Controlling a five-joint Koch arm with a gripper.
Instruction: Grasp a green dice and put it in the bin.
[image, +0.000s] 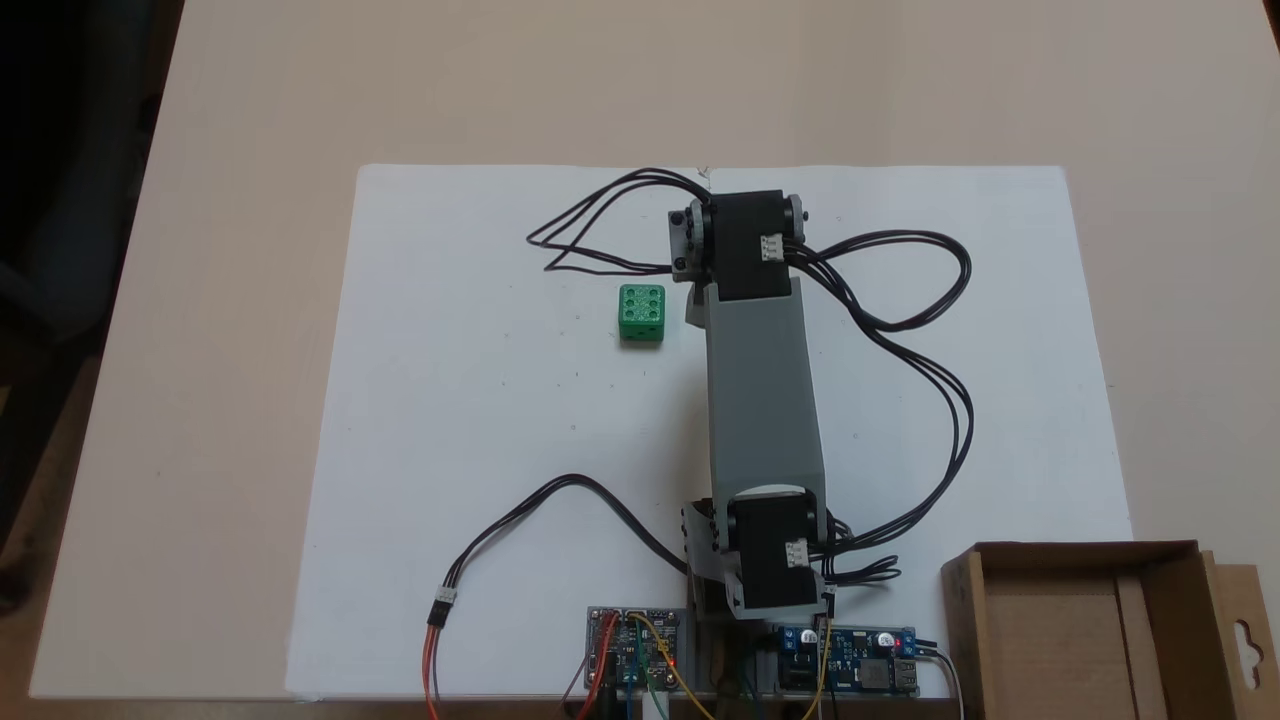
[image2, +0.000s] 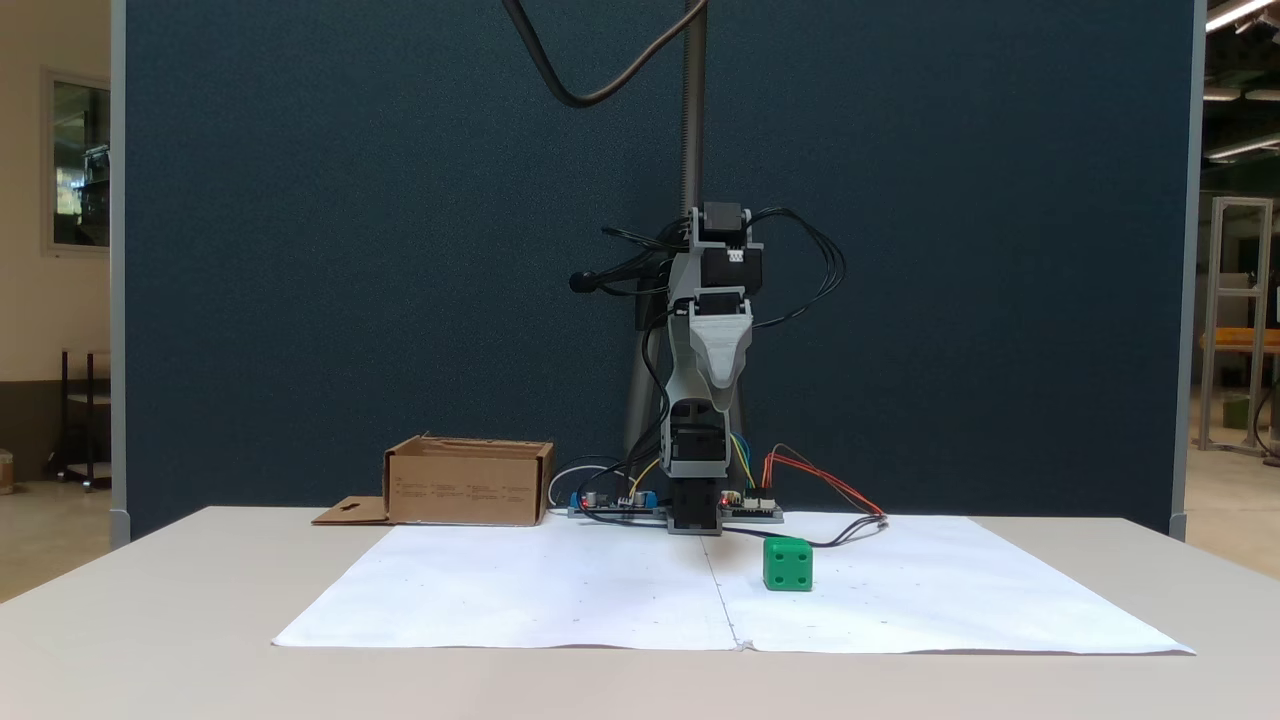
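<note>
The green dice (image: 641, 312) sits on the white paper, left of the folded arm in one fixed view and right of the arm's base in the other (image2: 787, 565). The bin (image: 1085, 552), a brown cardboard box with a keyhole flap, stands at the bottom right corner of the paper; from the front, the bin (image2: 468, 485) is left of the base. My gripper (image2: 722, 395) hangs tip-down, high above the table, well apart from the dice. Only one grey tapered jaw faces the camera, so the gap is hidden. From above, the arm's links cover it.
Two circuit boards (image: 638, 645) (image: 850, 668) lie by the arm's base, with black cables (image: 930, 330) looping over the paper on both sides. The white paper (image: 470, 450) is bare around the dice. A dark blue partition (image2: 350, 250) stands behind the table.
</note>
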